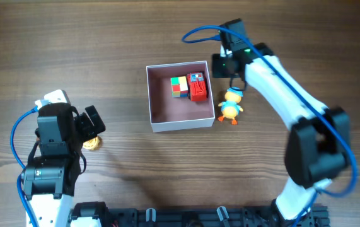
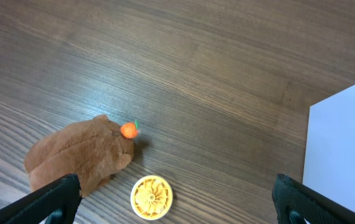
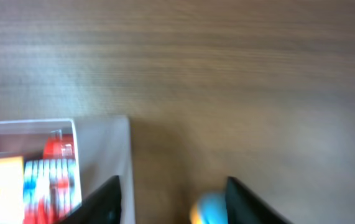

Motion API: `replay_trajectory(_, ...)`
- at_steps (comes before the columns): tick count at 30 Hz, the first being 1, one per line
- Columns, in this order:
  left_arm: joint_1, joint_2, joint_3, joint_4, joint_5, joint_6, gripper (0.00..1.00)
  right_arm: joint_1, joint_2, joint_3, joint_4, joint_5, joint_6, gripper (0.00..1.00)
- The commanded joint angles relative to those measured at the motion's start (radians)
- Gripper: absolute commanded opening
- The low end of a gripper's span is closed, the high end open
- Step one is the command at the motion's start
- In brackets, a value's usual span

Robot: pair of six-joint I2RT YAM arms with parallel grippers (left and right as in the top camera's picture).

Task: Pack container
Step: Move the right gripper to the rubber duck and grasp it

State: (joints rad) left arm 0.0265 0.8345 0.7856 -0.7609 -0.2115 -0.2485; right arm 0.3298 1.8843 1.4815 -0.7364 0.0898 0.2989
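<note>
Duck (image 1: 231, 107) just beside container (image 1: 173, 108) (brown plush (image 2: 78, 155) well apart).

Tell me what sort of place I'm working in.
Probably a lab tabletop robot station: bare wood-grain table, black mounting rail at its edge, toy duck beside the container.

And there sat the container (image 1: 167, 108), a square, shallow, open-topped box with white walls and a dusty pink floor. It lay flat on its base just toward 12 o'clock from the middle of the overhead view, its sides turned a touch off square with the frame. Inside, a multicoloured cube (image 1: 179, 86) and a red block (image 1: 197, 87) stood side by side, tucked up toward its 1 o'clock corner, while pink floor showed from 4 o'clock right round to 10 o'clock.
</note>
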Motion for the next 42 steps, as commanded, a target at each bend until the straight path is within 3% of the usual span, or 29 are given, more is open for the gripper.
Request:
replay_trajectory(1, 0.006, 0.003, 0.023, 0.002, 0.013, 0.005, 1.0, -0.044, -0.164, 0.03, -0.165, 0.093, 0.23, 0.66)
replay_trajectory(4, 0.006, 0.003, 0.023, 0.001, 0.016, 0.005, 1.0, -0.048, -0.15, -0.005, -0.279, 0.07, 0.285, 0.85)
replay_trajectory(6, 0.006, 0.003, 0.023, 0.0, 0.037, 0.005, 1.0, -0.048, -0.125, -0.084, -0.249, 0.022, 0.286, 0.87)
replay_trajectory(13, 0.006, 0.003, 0.023, 0.001, 0.036, 0.005, 1.0, -0.047, -0.069, -0.271, -0.073, -0.047, 0.287, 0.85)
replay_trajectory(22, 0.006, 0.003, 0.023, 0.001, 0.036, 0.005, 1.0, -0.046, 0.06, -0.299, -0.019, -0.079, 0.25, 0.77)
replay_trajectory(24, 0.006, 0.003, 0.023, 0.001, 0.036, 0.005, 1.0, -0.045, 0.076, -0.299, -0.015, -0.092, 0.25, 0.71)
replay_trajectory(29, 0.006, 0.003, 0.023, 0.001, 0.036, 0.005, 1.0, -0.045, 0.076, -0.299, -0.004, -0.092, 0.25, 0.28)
replay_trajectory(31, 0.006, 0.003, 0.023, 0.001, 0.036, 0.005, 1.0, -0.045, 0.076, -0.299, -0.003, -0.091, 0.25, 0.22)
replay_trajectory(33, 0.006, 0.003, 0.023, 0.001, 0.036, 0.005, 1.0, -0.045, 0.076, -0.299, 0.003, -0.092, 0.25, 0.08)
replay_trajectory(39, 0.006, 0.003, 0.023, 0.001, 0.036, 0.005, 1.0, -0.045, 0.003, -0.236, -0.035, -0.058, 0.216, 0.04)
replay_trajectory(42, 0.006, 0.003, 0.023, 0.002, 0.036, 0.005, 1.0, -0.035, -0.156, -0.16, -0.069, -0.018, 0.183, 0.04)
